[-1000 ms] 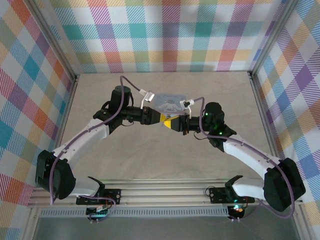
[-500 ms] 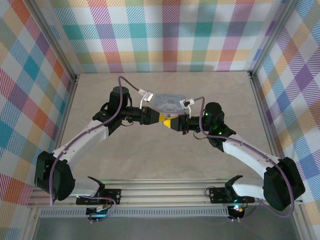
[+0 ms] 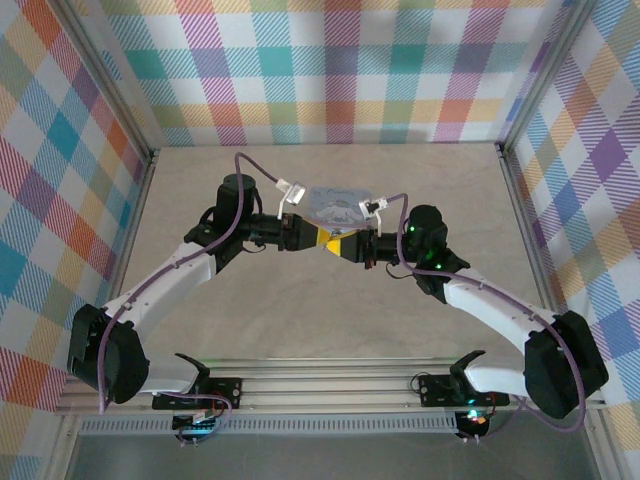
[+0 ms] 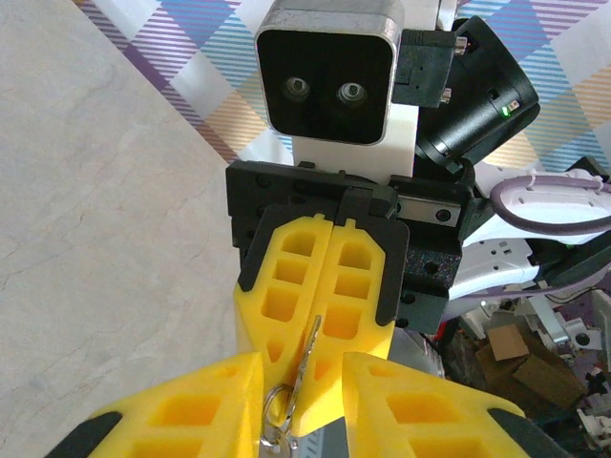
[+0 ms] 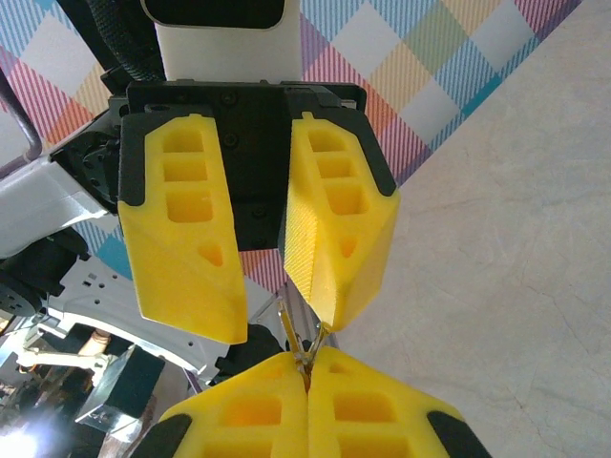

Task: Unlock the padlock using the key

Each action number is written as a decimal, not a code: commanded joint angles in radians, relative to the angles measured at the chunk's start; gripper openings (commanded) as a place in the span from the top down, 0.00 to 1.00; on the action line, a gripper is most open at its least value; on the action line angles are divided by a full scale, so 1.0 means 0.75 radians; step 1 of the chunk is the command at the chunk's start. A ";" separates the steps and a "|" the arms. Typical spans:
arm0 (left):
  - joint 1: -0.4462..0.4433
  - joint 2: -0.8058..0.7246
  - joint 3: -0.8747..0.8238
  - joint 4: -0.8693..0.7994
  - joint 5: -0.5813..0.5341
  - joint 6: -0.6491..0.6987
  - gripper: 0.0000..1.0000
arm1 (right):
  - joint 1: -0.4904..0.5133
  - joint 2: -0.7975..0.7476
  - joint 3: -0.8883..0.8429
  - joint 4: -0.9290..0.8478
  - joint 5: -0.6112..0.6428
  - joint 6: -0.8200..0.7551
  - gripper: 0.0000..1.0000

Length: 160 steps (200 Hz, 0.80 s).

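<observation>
A thin metal key (image 4: 311, 355) is pinched between the fingers of my right gripper (image 4: 304, 401), which is shut on it. A small key ring (image 4: 276, 408) hangs from the key's lower end. In the right wrist view the key (image 5: 300, 336) sticks up out of my shut right gripper (image 5: 307, 370). My left gripper (image 5: 277, 322) stands open, one finger on each side of the key, its right finger (image 5: 339, 224) close to the ring. Both grippers meet tip to tip above mid-table (image 3: 337, 242). The padlock is hidden.
A pale blue printed tin box (image 3: 336, 205) lies on the table just behind the two grippers. Beige tabletop (image 3: 320, 310) stretches in front of them. Plaid walls (image 3: 330, 60) close in the back and both sides.
The two meeting grippers have stayed in about the same place. The right gripper's hold on the key and the left gripper's gap look the same.
</observation>
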 commanded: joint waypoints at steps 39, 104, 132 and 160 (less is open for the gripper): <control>-0.015 0.023 -0.002 0.096 0.071 -0.033 0.79 | -0.009 0.021 0.010 0.047 -0.050 0.006 1.00; -0.036 0.047 0.012 0.022 0.070 0.025 0.81 | -0.008 0.019 0.011 0.047 -0.043 0.004 1.00; -0.044 0.054 0.018 0.006 0.076 0.042 0.86 | -0.008 0.022 0.017 0.046 -0.047 0.004 1.00; -0.053 0.062 0.042 -0.045 0.087 0.096 0.91 | -0.008 0.031 0.019 0.043 -0.051 0.004 1.00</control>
